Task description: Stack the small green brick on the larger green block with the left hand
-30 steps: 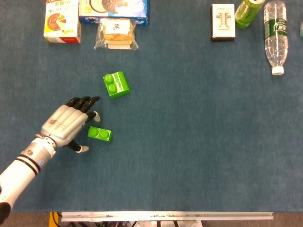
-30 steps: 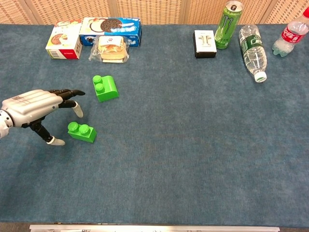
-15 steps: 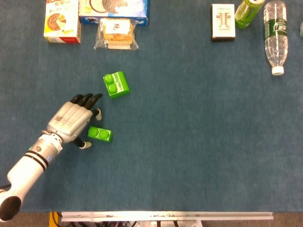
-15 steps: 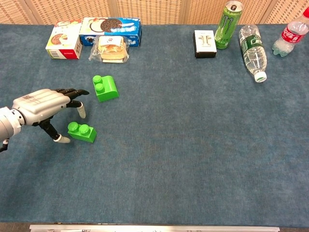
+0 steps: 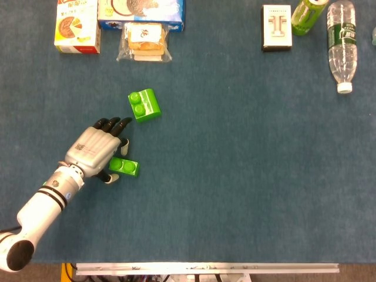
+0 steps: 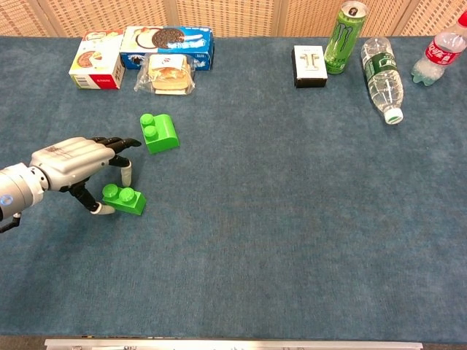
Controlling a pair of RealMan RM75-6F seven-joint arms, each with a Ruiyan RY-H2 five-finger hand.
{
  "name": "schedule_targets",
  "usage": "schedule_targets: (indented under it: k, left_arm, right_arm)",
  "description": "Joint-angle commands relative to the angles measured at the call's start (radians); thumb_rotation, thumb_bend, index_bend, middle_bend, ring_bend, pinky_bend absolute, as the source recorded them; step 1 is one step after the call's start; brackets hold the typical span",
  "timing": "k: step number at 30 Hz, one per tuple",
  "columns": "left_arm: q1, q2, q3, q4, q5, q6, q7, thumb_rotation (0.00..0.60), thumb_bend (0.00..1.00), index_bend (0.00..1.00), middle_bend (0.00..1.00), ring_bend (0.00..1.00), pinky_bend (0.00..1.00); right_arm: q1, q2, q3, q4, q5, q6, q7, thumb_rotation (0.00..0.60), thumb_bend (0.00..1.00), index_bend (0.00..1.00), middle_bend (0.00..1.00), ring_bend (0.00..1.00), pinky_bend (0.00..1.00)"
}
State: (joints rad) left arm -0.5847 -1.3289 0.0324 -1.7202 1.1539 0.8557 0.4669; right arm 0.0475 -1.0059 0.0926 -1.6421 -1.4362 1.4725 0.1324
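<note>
The small green brick (image 5: 124, 167) (image 6: 124, 199) lies flat on the blue cloth, studs up. My left hand (image 5: 97, 150) (image 6: 77, 162) hovers over its left end, fingers spread and arched; the thumb tip sits at the brick's left edge and a fingertip hangs just behind it. Nothing is gripped. The larger green block (image 5: 144, 105) (image 6: 160, 133) stands a short way beyond the hand, apart from the brick. My right hand is in neither view.
Along the far edge lie a yellow snack box (image 5: 77, 26), a cookie box (image 6: 167, 46), a wrapped sandwich (image 5: 146, 41), a small white box (image 5: 276, 27), a green can (image 6: 345, 28) and two plastic bottles (image 5: 342, 46) (image 6: 442, 49).
My left hand has slid right and forward, closing in over the small brick's left end. Both green pieces stay where they were.
</note>
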Motion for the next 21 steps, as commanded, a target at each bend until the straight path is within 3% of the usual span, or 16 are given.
schedule_targets:
  k: [1,21]
  left_arm:
    - [-0.003,-0.005,0.003,0.003,-0.011,0.003,0.005,0.6,0.17,0.42,0.0,0.0,0.09]
    - [-0.014,-0.015,0.016,0.007,-0.031,0.024,0.0,0.6,0.18,0.53,0.0,0.0,0.09]
  right_arm:
    - [0.0,0.0,0.0,0.0,0.0,0.0,0.0,0.6,0.19,0.28,0.34,0.27,0.45]
    - [0.001,-0.001,-0.001,-0.001,0.0,-0.005,-0.003,0.6,0.19,0.28,0.34,0.27,0.45]
